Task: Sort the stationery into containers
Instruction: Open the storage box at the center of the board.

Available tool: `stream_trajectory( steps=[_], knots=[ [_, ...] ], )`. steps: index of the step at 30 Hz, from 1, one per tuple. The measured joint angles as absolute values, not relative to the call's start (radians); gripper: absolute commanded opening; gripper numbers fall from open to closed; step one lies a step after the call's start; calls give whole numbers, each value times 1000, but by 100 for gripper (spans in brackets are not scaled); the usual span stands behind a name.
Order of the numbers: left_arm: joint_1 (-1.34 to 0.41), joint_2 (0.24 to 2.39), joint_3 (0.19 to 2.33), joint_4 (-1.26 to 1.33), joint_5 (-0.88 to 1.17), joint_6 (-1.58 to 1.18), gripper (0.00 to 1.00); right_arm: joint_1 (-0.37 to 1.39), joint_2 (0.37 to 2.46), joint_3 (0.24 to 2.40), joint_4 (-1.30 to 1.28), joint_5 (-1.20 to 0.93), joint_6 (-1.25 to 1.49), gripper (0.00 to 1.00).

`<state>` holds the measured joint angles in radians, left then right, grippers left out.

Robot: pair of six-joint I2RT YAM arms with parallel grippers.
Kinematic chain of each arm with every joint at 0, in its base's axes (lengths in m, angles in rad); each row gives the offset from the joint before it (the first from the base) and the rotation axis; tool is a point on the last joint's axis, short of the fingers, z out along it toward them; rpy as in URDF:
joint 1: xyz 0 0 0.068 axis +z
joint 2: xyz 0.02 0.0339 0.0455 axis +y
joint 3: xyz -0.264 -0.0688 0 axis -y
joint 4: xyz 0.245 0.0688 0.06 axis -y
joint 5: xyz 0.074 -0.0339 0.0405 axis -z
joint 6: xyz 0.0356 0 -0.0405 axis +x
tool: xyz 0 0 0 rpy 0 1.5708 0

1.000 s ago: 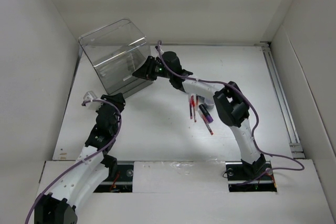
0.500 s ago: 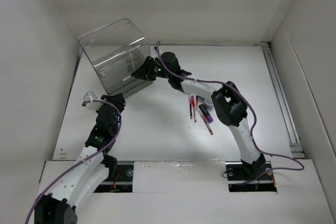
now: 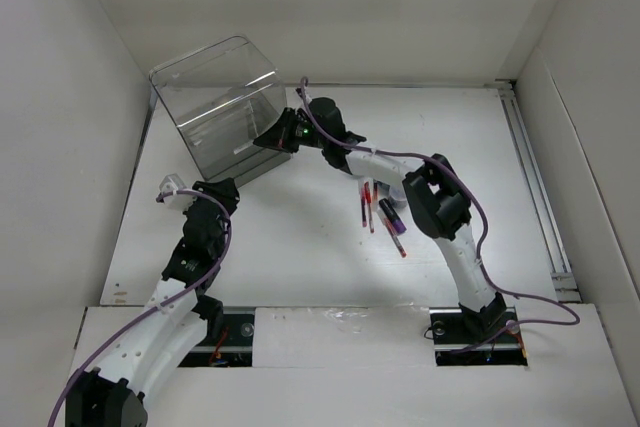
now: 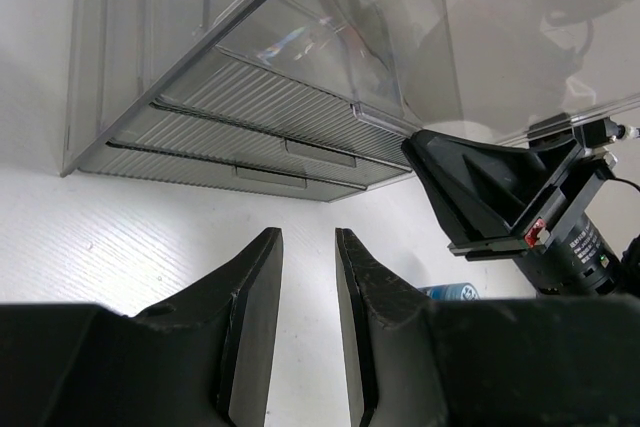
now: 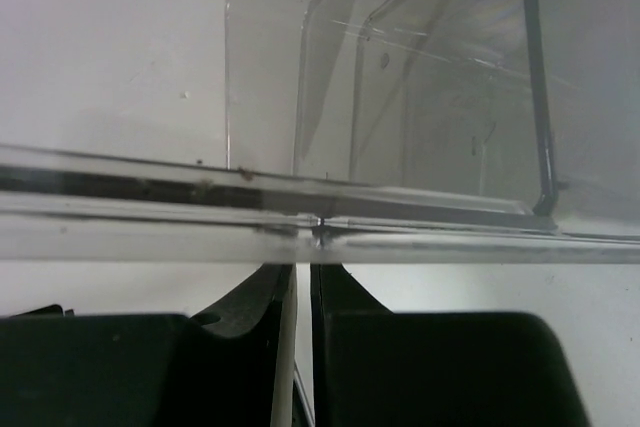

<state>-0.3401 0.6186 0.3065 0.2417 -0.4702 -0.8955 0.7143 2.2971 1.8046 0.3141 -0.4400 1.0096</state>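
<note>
The clear organiser box (image 3: 215, 97) stands at the back left, its shallow drawers (image 4: 240, 142) facing my left gripper. My right gripper (image 3: 272, 137) is at the box's right front corner, jaws almost together on the clear lid edge (image 5: 420, 219) that crosses its fingertips (image 5: 286, 282). It also shows in the left wrist view (image 4: 480, 187). My left gripper (image 4: 308, 247) is open and empty, low over the table in front of the drawers (image 3: 226, 187). Several red pens (image 3: 368, 209) and a dark marker (image 3: 390, 213) lie under the right forearm. A blue-and-white roll (image 4: 452, 292) lies beyond the left gripper's right finger.
White walls enclose the table on the left, back and right. A raised rail (image 3: 535, 187) runs along the right side. Purple cables (image 3: 480, 217) trail along both arms.
The right arm has shifted very slightly at the box's corner. The left arm and the stationery have not moved.
</note>
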Motion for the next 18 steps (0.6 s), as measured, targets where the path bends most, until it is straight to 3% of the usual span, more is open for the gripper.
stream_trajectory(
  steps=[18],
  knots=[
    [-340, 612, 301, 242, -463, -897, 21, 718, 2137, 1647, 321, -413, 990, 0]
  ],
)
